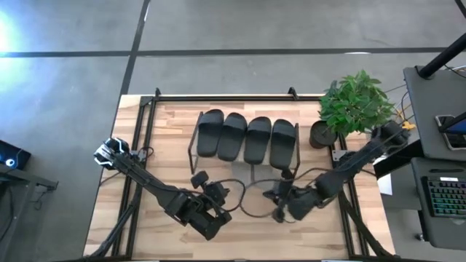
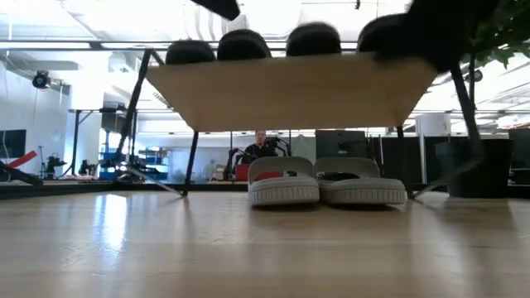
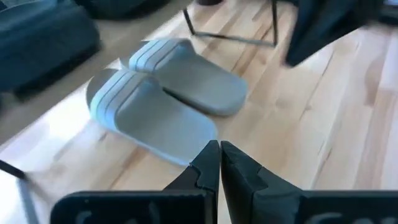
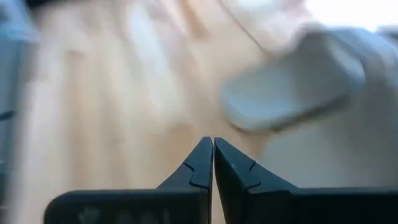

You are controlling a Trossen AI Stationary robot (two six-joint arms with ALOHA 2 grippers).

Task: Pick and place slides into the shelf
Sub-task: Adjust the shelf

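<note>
Both grippers, left gripper (image 3: 219, 163) and right gripper (image 4: 213, 163), have fingers pressed together, empty, near two light grey slides (image 3: 168, 99) lying under the shelf (image 2: 290, 91); light, bendy rubber, probably best pinched by the strap.

Both arms reach in low over the table's near half, bent at the elbow. The left gripper (image 3: 219, 163) sits toward the near edge, left of centre, its two dark fingers pressed together, holding nothing. The right gripper (image 4: 212, 160) sits just right of centre, its fingers likewise closed tip to tip and empty.
</note>
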